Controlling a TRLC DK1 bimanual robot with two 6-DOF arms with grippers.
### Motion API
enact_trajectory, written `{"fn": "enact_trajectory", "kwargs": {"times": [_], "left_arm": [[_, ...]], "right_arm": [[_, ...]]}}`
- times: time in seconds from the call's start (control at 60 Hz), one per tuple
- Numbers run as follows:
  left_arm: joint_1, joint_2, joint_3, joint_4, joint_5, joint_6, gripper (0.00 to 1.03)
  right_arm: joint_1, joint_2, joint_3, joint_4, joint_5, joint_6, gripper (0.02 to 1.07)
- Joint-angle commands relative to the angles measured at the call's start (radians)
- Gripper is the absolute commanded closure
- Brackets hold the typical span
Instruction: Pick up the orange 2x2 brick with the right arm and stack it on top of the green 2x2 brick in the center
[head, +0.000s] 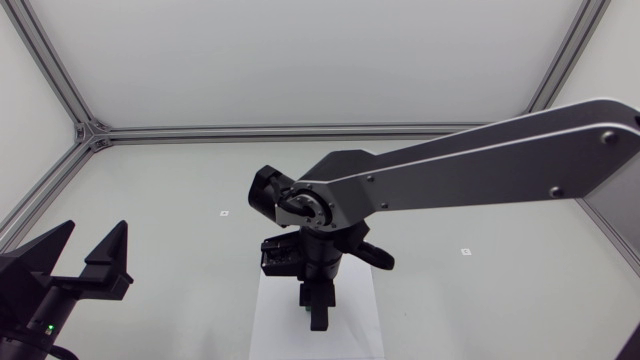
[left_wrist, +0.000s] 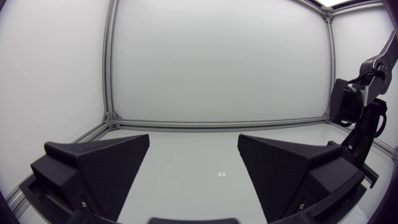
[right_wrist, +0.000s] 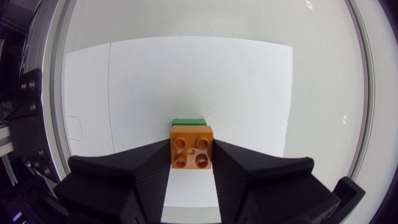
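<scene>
Two bricks: orange 2x2 brick (right_wrist: 191, 147) and green 2x2 brick (right_wrist: 189, 121), both on the white sheet (right_wrist: 186, 68) at the middle of the bench (head: 170, 200).
Done so far: the pick-up looks finished, with the orange brick carried by the right arm (head: 460, 165) over the centre.
Left to do: by my reckoning, seating it squarely on the green brick and letting go. Whether the studs have already mated I cannot tell.
Right jaws: clenched on the orange brick, one finger against each of its side faces.
Brick against jaws: it sits between the tips, studs up. Only a thin green edge shows just past its far side, so it hangs almost directly over the green brick, or rests on it.
From above: both bricks are hidden beneath the right wrist.
Left jaws: released, spread wide and holding nothing, parked near the bench's left side, well apart from the sheet.
</scene>
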Motion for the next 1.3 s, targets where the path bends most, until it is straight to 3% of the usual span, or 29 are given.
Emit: {"fn": "enact_trajectory", "kwargs": {"times": [0.0, 1.283], "left_arm": [[0.002, -0.006, -0.041, -0.010, 0.001, 0.006, 0.04], [0.002, -0.006, -0.041, -0.010, 0.001, 0.006, 0.04]], "right_arm": [[-0.007, 0.026, -0.027, 0.009, 0.009, -0.016, 0.81], [0.019, 0.040, -0.039, 0.006, 0.021, -0.024, 0.81]]}}
